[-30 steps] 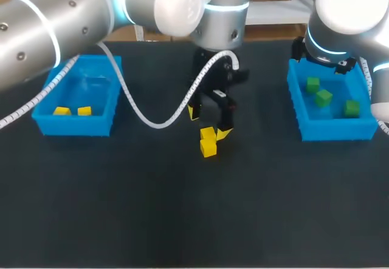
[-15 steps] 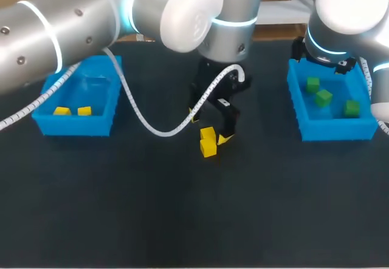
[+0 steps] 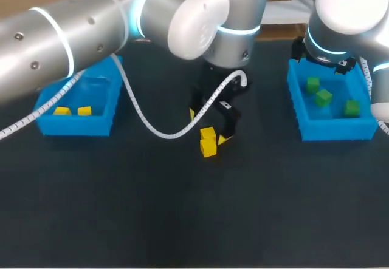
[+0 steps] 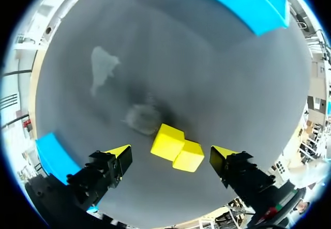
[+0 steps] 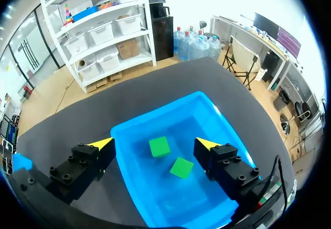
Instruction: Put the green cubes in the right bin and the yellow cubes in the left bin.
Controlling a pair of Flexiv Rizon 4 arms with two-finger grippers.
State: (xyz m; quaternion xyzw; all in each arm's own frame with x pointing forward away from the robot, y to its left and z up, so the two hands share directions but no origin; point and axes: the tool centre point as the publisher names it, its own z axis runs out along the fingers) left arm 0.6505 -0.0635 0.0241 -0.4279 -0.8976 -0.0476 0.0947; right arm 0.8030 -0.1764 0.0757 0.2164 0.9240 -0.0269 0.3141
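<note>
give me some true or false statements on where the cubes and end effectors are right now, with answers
1. The left end effector is open, with two loose yellow cubes on the table between its fingers. True.
2. The left bin holds three yellow cubes. False: it holds two.
3. The right bin holds three green cubes. True.
4. The right end effector grips a green cube. False: it is open and empty above the right bin.
5. The loose yellow cubes lie apart. False: they touch.
</note>
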